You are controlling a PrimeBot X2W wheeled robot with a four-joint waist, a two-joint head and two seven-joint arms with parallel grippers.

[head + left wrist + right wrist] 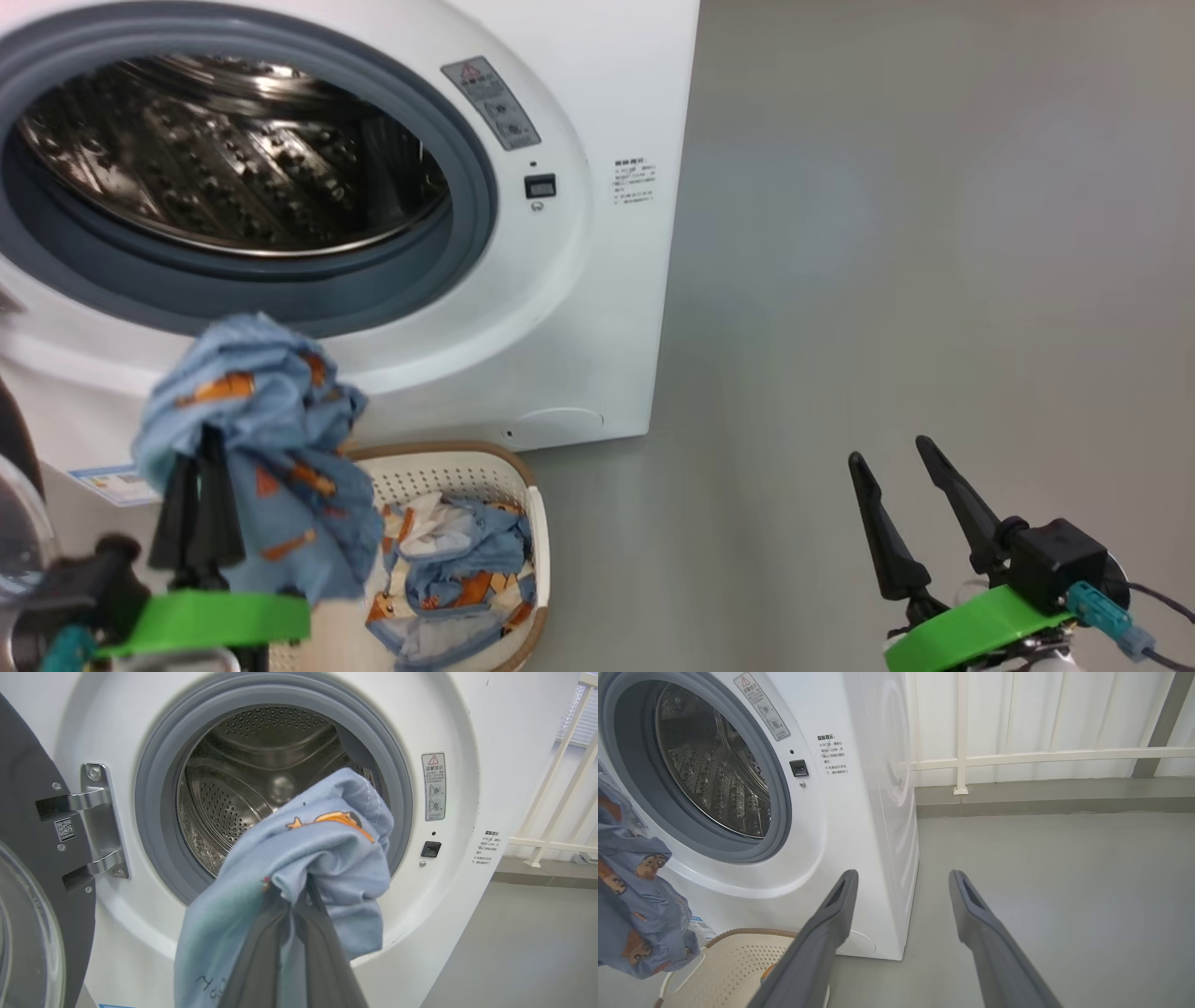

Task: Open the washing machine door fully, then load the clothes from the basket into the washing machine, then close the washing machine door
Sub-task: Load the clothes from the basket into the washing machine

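Note:
The washing machine stands with its steel drum exposed and its door swung wide to the left on its hinge. My left gripper is shut on a light-blue garment with orange prints, held in the air just below and in front of the drum mouth. That same garment drapes over my fingers in the left wrist view and hangs at the left as a blue bundle in the right wrist view. More clothes lie in the cream basket on the floor under it. My right gripper is open over the bare floor, right of the machine.
Grey floor stretches to the right of the washer. A white railing and wall run behind it. The round cap sits low on the washer's front near the basket rim.

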